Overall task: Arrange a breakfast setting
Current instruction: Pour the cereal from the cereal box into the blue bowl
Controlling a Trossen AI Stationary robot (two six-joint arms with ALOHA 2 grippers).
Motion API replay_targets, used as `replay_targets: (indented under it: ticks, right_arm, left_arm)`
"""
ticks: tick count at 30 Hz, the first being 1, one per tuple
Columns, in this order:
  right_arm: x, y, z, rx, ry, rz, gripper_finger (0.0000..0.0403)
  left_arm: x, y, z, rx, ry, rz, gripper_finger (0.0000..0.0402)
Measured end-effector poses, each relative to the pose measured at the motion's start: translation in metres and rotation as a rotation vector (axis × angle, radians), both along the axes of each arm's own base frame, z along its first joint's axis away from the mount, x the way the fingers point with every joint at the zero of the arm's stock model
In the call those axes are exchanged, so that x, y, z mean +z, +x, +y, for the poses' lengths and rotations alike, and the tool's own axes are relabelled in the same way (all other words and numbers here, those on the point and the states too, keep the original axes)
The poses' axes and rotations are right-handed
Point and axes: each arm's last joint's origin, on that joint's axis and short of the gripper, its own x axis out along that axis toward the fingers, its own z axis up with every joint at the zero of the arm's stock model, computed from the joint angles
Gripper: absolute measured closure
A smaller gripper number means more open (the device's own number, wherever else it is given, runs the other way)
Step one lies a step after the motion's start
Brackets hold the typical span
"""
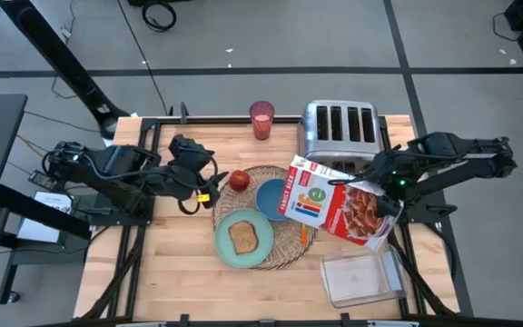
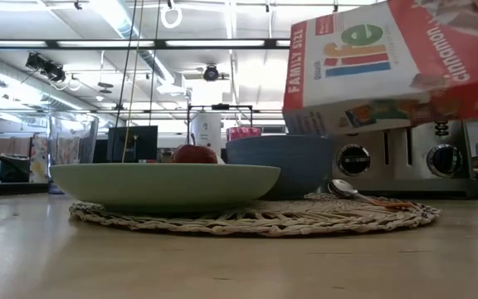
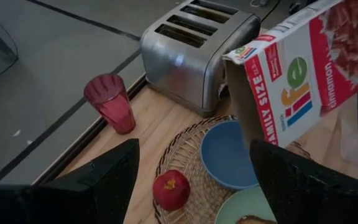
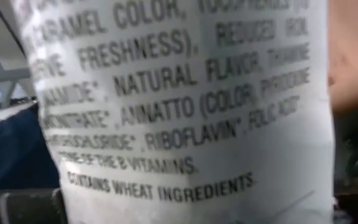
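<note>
I had the right hand [image 1: 390, 186] clamped on the cereal box [image 1: 339, 200], tipped w/ its mouth probably over the bowl [image 1: 271, 198]; I needed a slow, steady tilt. Left hand [image 1: 209, 189] sat released nr the apple [image 1: 239, 180].

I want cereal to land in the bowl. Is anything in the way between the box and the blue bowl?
Nothing visible. The right gripper holds the cereal box tilted, its open end just above the blue bowl, with only air between them.
</note>
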Motion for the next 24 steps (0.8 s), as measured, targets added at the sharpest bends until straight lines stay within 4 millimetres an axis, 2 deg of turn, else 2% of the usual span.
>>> replay_targets:
  ticks: [6,16,24]
  right_arm:
    - [0.007,0.004,0.001,-0.069,0.047,0.03,0.0163]
    - [0.008,0.004,0.002,-0.126,0.111,0.073,0.0163]
    - [0.01,0.014,0.004,-0.156,0.176,0.061,0.0163]
  left_arm:
    - [-0.001,-0.001,0.0,0.007,-0.003,0.013,0.0093]
    - [-0.002,-0.002,0.001,0.007,-0.002,0.018,0.0093]
    - [-0.002,-0.002,0.001,-0.001,0.01,0.026,0.0093]
